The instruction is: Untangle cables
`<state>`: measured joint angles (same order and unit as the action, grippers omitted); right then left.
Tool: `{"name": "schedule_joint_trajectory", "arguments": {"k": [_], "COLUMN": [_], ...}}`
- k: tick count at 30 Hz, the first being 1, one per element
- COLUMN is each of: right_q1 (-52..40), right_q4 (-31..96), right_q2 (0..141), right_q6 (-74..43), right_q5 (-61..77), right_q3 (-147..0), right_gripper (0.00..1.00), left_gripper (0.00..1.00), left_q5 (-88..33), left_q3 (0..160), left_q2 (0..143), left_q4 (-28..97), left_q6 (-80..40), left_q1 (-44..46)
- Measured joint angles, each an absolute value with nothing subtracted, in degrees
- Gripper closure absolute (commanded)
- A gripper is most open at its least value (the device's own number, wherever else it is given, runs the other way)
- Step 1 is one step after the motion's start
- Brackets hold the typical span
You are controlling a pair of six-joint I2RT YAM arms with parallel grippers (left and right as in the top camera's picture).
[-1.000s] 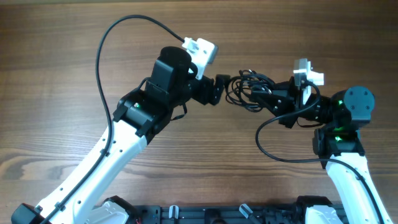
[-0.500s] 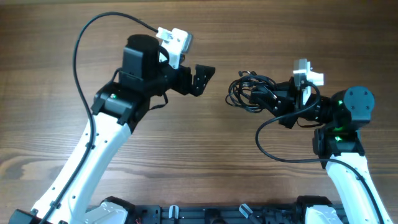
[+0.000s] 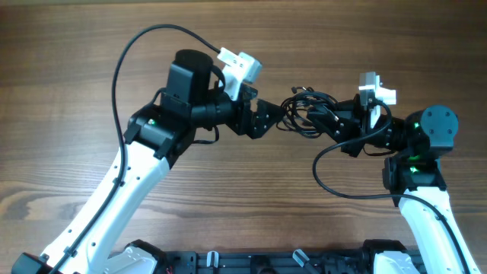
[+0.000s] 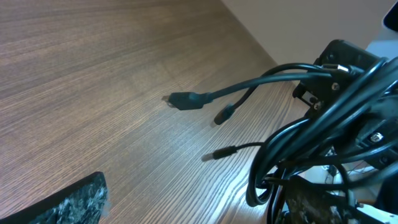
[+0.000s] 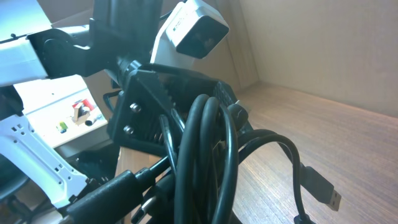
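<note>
The cables point(image 3: 303, 113) are a tangled knot of thin black cords at mid-table. My right gripper point(image 3: 326, 122) is shut on the knot's right side and holds it off the wood. In the right wrist view the loops point(image 5: 205, 149) fill the frame and hide the fingers, and a metal plug point(image 5: 328, 193) hangs at the right. My left gripper point(image 3: 265, 119) is open at the knot's left edge. In the left wrist view its fingers point(image 4: 196, 191) are wide apart, with the loops point(image 4: 292, 149) at the right finger and several plug ends point(image 4: 186, 99) hanging loose above the wood.
The wooden table point(image 3: 91, 46) extends all round. Thick black arm cables point(image 3: 125, 57) arc over the left arm and below the right wrist point(image 3: 335, 179). The arm bases stand along the front edge point(image 3: 251, 262).
My left gripper drew back to the left, away from the knot, then returned and now sits against its left edge. The right gripper and the knot have stayed put.
</note>
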<state>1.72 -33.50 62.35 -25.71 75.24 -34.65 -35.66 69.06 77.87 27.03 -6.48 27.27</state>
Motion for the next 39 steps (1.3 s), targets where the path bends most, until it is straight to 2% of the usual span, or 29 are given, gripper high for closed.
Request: {"name": "schedule_joint_trajectory", "arguments": {"k": [5,7,8,10,12,14,17,21,22,23,26,33,35,36,37,39], "right_q1": [1.72,1.72,1.72,1.72,1.72,1.72,1.72,1.72,1.72,1.72,1.72,1.72,1.72,1.72,1.72,1.72], "right_q4": [-33.5,-33.5,-33.5,-33.5,-33.5,-33.52,-33.52,-33.52,-33.52,-33.52,-33.52,-33.52,-33.5,-33.52,-33.52,-33.5], "right_q2": [62.35,62.35,62.35,62.35,62.35,62.35,62.35,62.35,62.35,62.35,62.35,62.35,62.35,62.35,62.35,62.35], "right_q6": [-25.69,-25.69,-25.69,-25.71,-25.71,-25.71,-25.71,-25.69,-25.69,-25.69,-25.69,-25.69,-25.69,-25.71,-25.71,-25.71], "right_q5": [75.42,75.42,75.42,75.42,75.42,75.42,75.46,75.66,75.66,75.7,75.88,75.85,75.9,75.9,75.92,75.99], "right_q3": [-34.65,-34.65,-34.65,-34.65,-34.65,-34.65,-34.65,-34.65,-34.65,-34.65,-34.65,-34.65,-34.65,-34.65,-34.65,-34.65], "right_gripper": [0.96,0.96,0.96,0.96,0.96,0.96,0.96,0.96,0.96,0.96,0.96,0.96,0.96,0.96,0.96,0.96], "left_gripper": [0.11,0.14,0.17,0.3,0.29,0.23,0.22,0.23,0.29,0.29,0.23,0.22,0.14,0.04,0.0,0.0], "left_q5": [-34.11,-33.01,-32.42,-30.63,-29.43,-28.91,-28.01,-27.2,-26.94,-26.41,-22.31,-6.92,-3.22,-2.39,-1.72,-0.91], "left_q3": [69.06,69.06,69.06,69.06,69.06,69.06,69.06,69.06,69.06,69.06,69.06,69.06,69.06,69.06,69.06,69.06], "left_q2": [78.13,78.22,78.22,78.22,78.22,78.22,78.54,78.65,78.67,78.7,78.7,78.76,78.78,78.81,78.81,78.81], "left_q4": [26.96,26.68,26.59,26.57,25.98,24.93,23.24,23.07,23.09,23.11,23.4,24.49,25.23,25.52,25.89,26.35], "left_q6": [-6.52,-6.52,-6.52,-6.46,-6.66,-6.61,-6.74,-6.74,-6.74,-6.74,-6.98,-14.11,-16.34,-16.82,-17.82,-19.0], "left_q1": [27.81,27.81,27.81,27.81,28.01,28.75,31.46,32.05,32.12,32.23,32.64,32.8,32.8,32.8,32.8,32.8]}}
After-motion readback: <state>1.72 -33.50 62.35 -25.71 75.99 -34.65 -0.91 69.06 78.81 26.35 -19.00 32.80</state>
